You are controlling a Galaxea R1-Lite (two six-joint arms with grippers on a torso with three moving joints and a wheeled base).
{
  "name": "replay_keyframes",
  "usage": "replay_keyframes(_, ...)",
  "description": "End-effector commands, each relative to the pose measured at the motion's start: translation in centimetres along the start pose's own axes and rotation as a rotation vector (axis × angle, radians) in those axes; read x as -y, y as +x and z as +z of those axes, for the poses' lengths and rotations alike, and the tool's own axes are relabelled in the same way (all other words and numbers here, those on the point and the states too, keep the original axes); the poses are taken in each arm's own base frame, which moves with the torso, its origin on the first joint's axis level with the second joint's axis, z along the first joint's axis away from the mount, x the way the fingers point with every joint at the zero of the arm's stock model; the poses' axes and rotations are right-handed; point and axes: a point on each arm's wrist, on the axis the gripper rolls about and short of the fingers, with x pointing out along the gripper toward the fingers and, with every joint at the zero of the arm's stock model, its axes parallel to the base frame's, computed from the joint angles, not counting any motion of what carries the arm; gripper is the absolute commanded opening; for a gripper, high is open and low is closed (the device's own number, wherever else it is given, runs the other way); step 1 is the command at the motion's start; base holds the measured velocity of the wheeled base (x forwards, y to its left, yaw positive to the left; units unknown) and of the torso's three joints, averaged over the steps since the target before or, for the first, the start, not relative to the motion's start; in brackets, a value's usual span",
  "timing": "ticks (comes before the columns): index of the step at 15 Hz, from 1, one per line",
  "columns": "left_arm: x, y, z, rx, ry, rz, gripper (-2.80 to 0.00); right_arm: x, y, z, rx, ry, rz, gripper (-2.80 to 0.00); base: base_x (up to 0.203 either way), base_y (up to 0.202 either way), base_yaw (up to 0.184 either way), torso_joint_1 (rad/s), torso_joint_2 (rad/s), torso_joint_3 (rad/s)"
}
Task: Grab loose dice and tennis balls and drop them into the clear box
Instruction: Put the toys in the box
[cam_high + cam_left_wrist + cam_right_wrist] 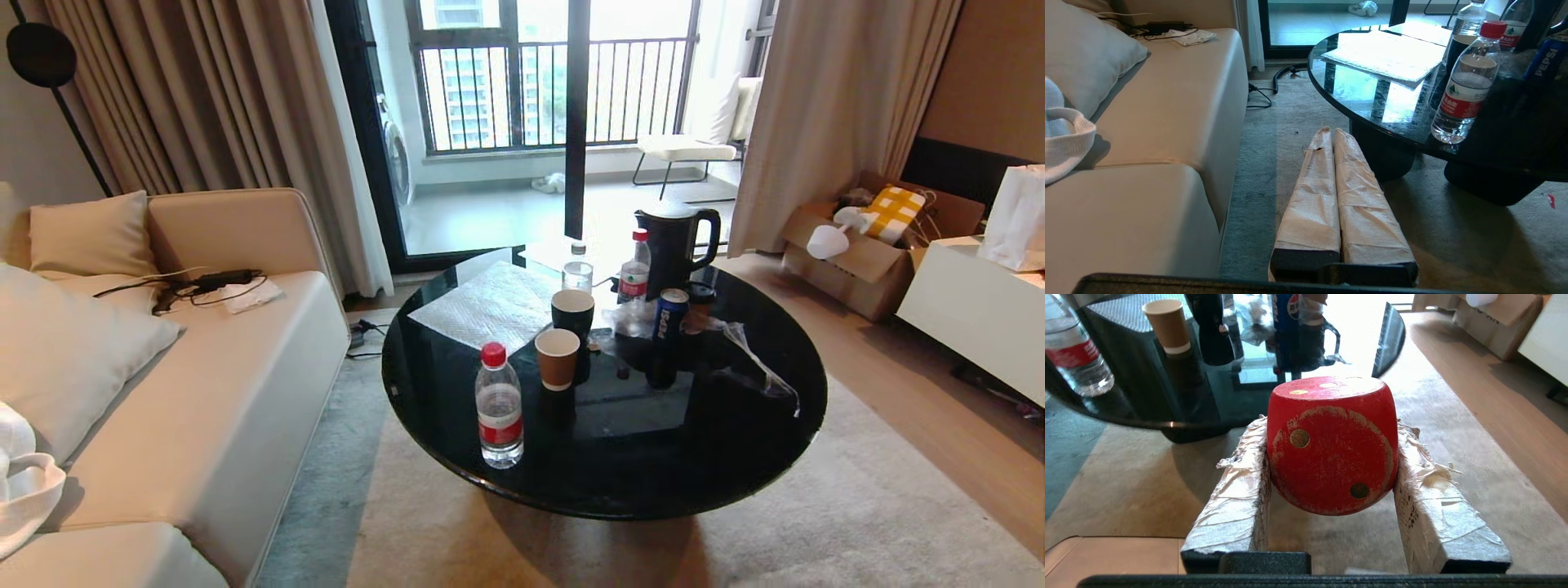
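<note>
Only the right wrist view shows the task's thing: the right gripper (1331, 428) is clamped on the red die (1331, 445), its two taped fingers (1237, 498) pressing opposite faces — two-pip face toward the camera, rug (1453, 457) below. Beyond the die stands the black round table (1147, 416) with a paper cup (1166, 324) and a water bottle (1075, 355). The left gripper (1331, 134) shows only in its own view, fingers pressed together and holding nothing, sofa (1167, 122) beside it. The head view shows neither arm — just table and sofa.
</note>
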Motion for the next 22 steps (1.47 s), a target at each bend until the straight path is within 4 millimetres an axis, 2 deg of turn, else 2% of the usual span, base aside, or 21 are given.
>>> replay_keyframes(1, 0.00, 0.00, 0.00, 0.000, 0.000, 0.001, -2.80, 0.00, 0.00, -0.01, -0.001, -0.001, 0.000, -2.80, -0.183, 0.000, -0.002, 0.003, 0.01, 0.004)
replay_keyframes(14, 0.00, 0.00, 0.00, 0.000, 0.000, 0.001, -2.80, -0.01, 0.01, -0.01, -0.002, -0.006, 0.002, -2.80, -0.015, 0.000, 0.000, 0.000, 0.00, 0.000)
replay_keyframes(22, 0.00, 0.00, -0.02, -0.002, 0.000, 0.001, -2.80, -0.01, 0.01, -0.01, -0.002, -0.004, 0.002, -2.80, -0.001, 0.009, -0.151, 0.004, 0.00, 0.002)
